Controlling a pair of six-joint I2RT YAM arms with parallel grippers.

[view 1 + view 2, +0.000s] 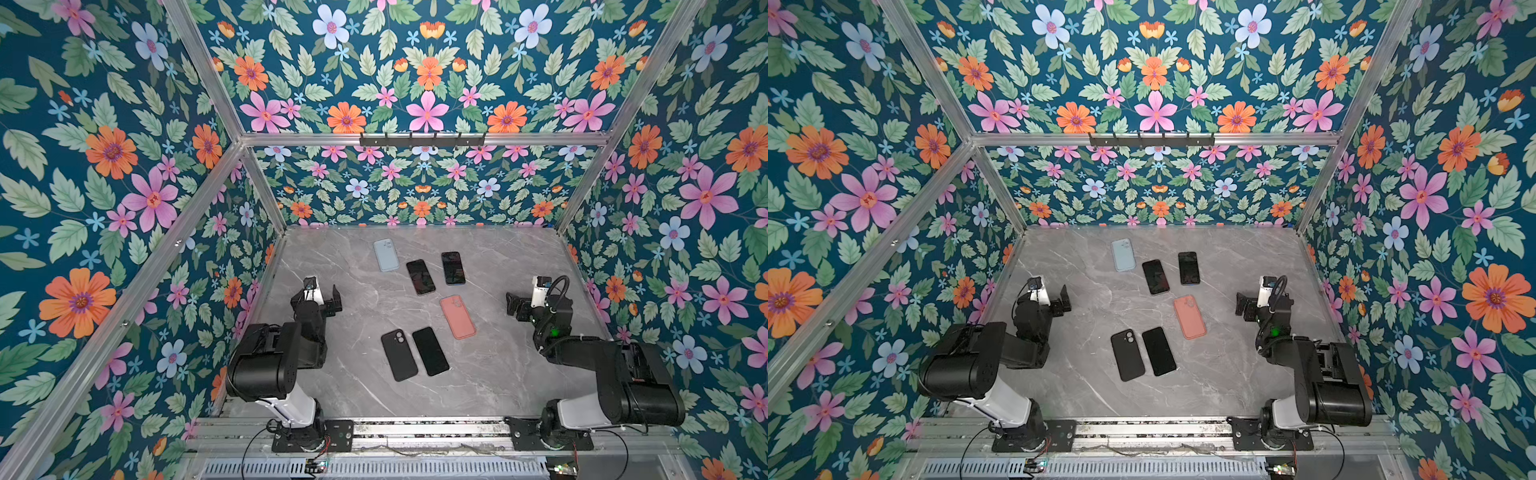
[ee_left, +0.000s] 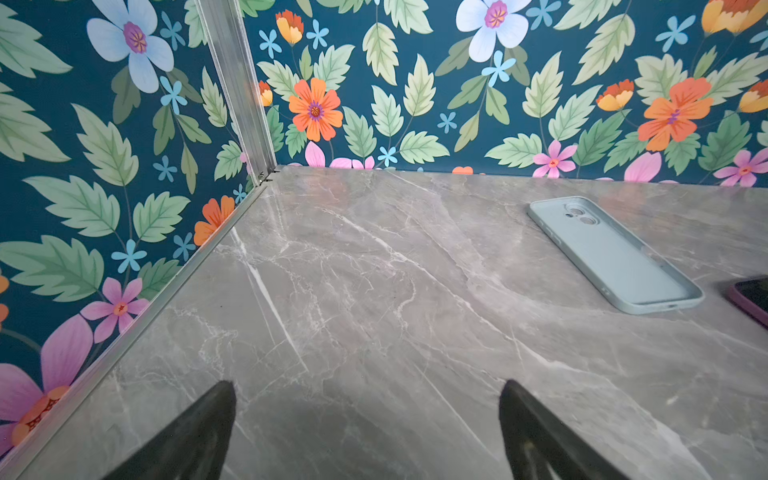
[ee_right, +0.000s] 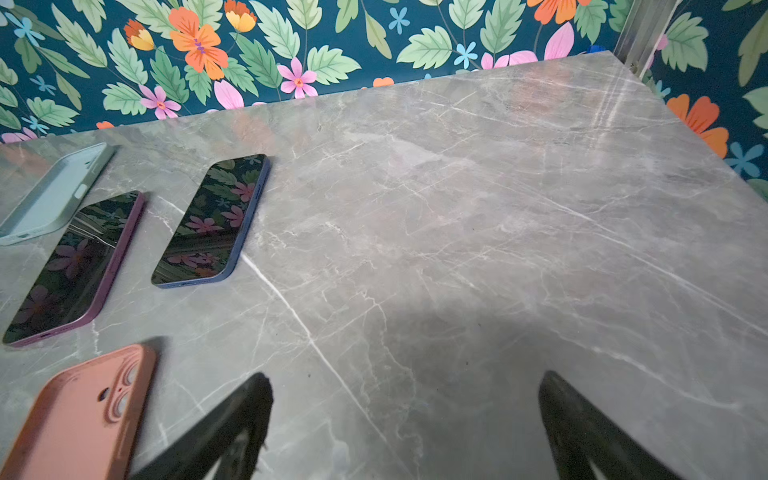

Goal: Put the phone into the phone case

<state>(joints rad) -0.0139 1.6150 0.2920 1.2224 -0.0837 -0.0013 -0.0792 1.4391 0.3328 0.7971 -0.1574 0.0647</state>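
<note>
Grey marble worktop (image 1: 511, 374) boxed in by floral walls (image 1: 104, 174). Black phone (image 1: 430, 351) just beside black case (image 1: 399, 355), mid-surface; bare stone along both side edges. Left tool (image 2: 368, 390) and right tool (image 3: 406, 378) spread wide, holding nothing.

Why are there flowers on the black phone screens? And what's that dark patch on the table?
Right wrist view: the glossy screens of the purple phone and blue phone mirror the flowered wall; the dark patch on the table is a shadow ahead of the right gripper. Left wrist view: a similar shadow lies by the left gripper, whose fingers look black.
</note>
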